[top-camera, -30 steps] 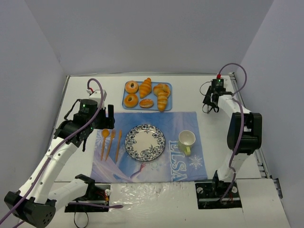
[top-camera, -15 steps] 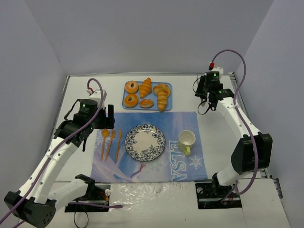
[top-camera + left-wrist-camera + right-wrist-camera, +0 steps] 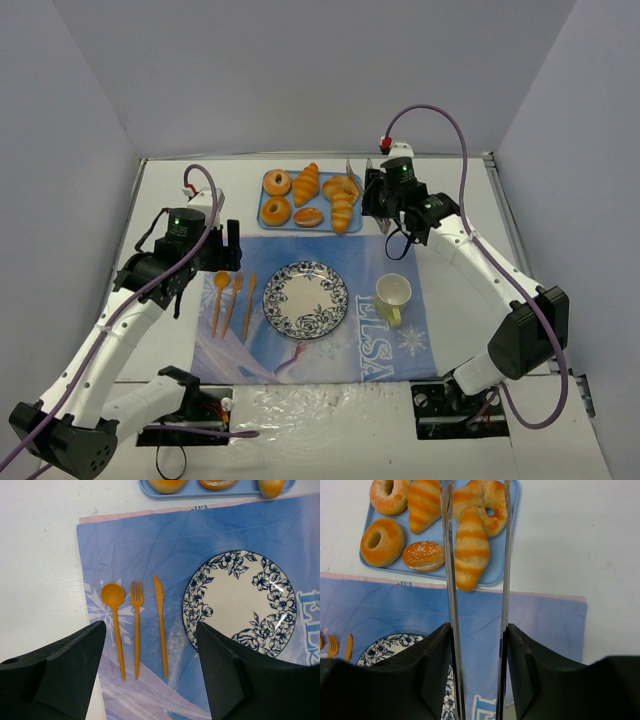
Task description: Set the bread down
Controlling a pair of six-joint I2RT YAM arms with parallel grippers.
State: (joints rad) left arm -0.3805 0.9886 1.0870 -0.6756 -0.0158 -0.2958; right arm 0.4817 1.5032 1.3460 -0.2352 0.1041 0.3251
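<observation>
The right end effector [image 3: 477, 640], clamped on tongs [image 3: 451, 580], hovers over a striped croissant [image 3: 471, 550]; next it must lower and squeeze.

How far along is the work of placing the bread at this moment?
Done: nothing yet; the plate is bare and the bread lies on the blue tray. In hand: the right tool holds metal tongs, arms apart, lined up on a striped croissant. Left: pinch it, carry it to the plate.
</observation>
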